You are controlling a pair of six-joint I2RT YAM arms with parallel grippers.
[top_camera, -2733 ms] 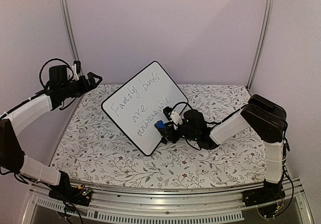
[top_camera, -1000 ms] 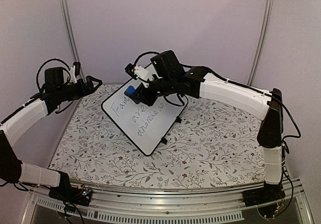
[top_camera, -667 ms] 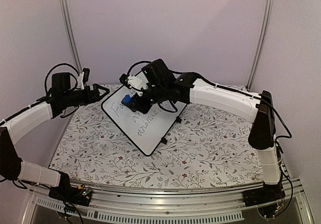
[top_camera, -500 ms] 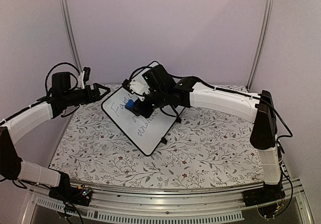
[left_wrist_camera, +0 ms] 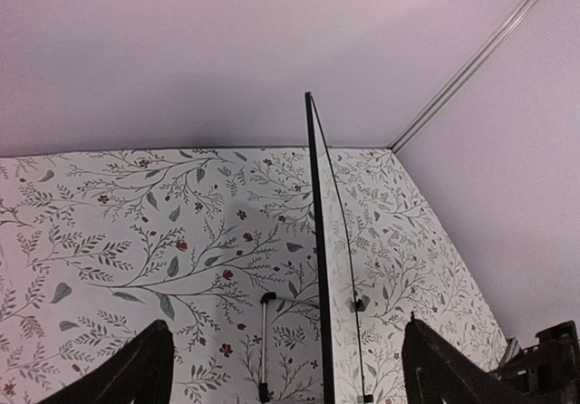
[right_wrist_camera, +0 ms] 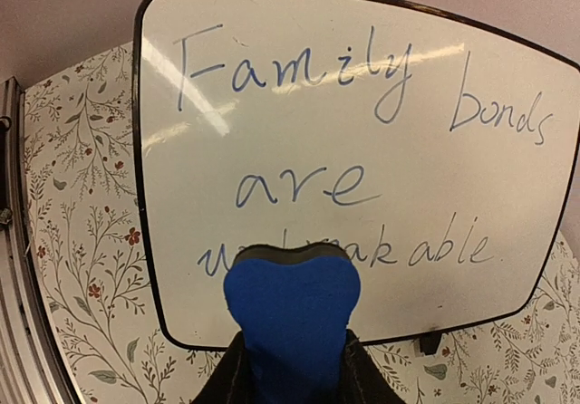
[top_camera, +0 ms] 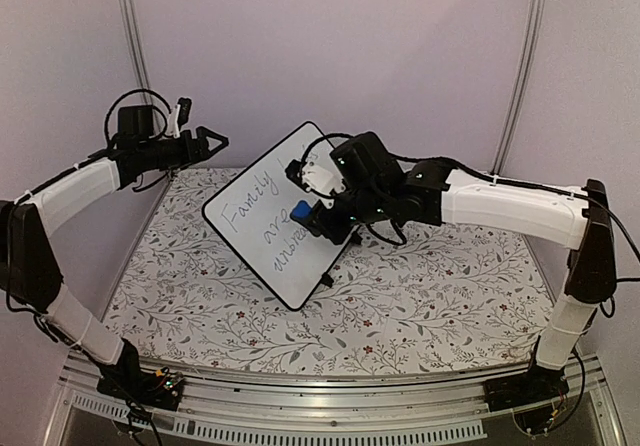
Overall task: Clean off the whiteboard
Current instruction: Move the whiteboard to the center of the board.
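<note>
The whiteboard [top_camera: 262,228] stands on the bench [top_camera: 450,296], which has a flower-pattern cover. The board is tilted back on small black feet [top_camera: 325,280], one corner up. On its face is dark handwriting: "Family bonds are unbreakable". The first two lines are fully readable in the right wrist view, on the whiteboard [right_wrist_camera: 299,123].

The right pincer [top_camera: 312,218] is in front of the board's face, at the lower lines of the writing. It is closed on a blue eraser [top_camera: 301,211], which it holds between both fingers. In the right wrist view the eraser [right_wrist_camera: 292,318] covers the first letters of "unbreakable", and the pincer [right_wrist_camera: 292,372] grips it from below. I cannot tell if the eraser touches the board or is only just in front of it.

The left pincer [top_camera: 215,141] is in the air, to the left of the board's top corner, apart from it. Its fingers [left_wrist_camera: 136,372] are spread wide and hold nothing. In the left wrist view the pincer [left_wrist_camera: 288,331] points at the whiteboard [left_wrist_camera: 317,241], seen there from its thin edge.
</note>
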